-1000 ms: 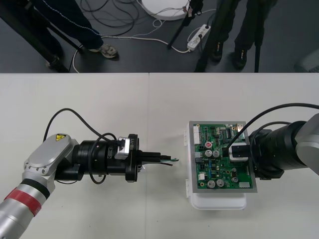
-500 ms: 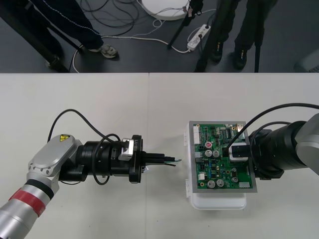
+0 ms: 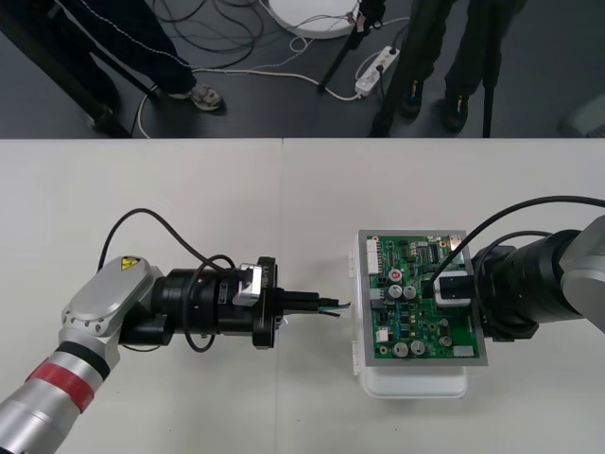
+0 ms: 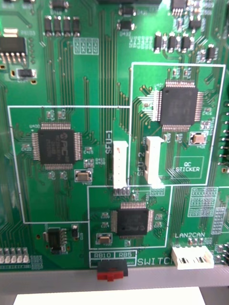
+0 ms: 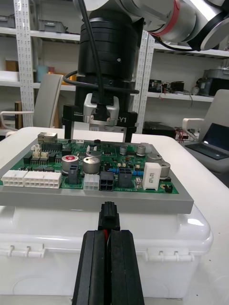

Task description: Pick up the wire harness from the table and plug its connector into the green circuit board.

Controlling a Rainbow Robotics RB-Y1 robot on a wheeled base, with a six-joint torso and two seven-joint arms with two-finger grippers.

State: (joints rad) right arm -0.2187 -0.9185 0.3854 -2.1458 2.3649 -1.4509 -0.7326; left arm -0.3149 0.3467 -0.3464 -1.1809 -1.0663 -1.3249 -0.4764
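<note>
Left gripper (image 3: 321, 305) is held level over the table (image 3: 189, 199), aimed at the green circuit board (image 3: 421, 326) on its white base (image 3: 416, 383). Its black fingers (image 5: 93, 267) are pressed together on the wire harness (image 3: 333, 305). The small black plug (image 5: 109, 220) is pinched at the tips and sticks out past them. A red wire is seen between the pads in the left wrist view.

Against the frames from a second and half a second ago, the left arm is carried further toward the board. The plug is now just short of the board's near edge, closer than before. It is not seated in any socket. In the left wrist view it is seen in line with the grey frame (image 5: 143, 202) under the board, apart from it.

Right gripper (image 3: 444, 288) is parked over the board's far side and is unchanged from the earlier frames. Whether it is spread or closed cannot be told. Board and base are not shifted.
</note>
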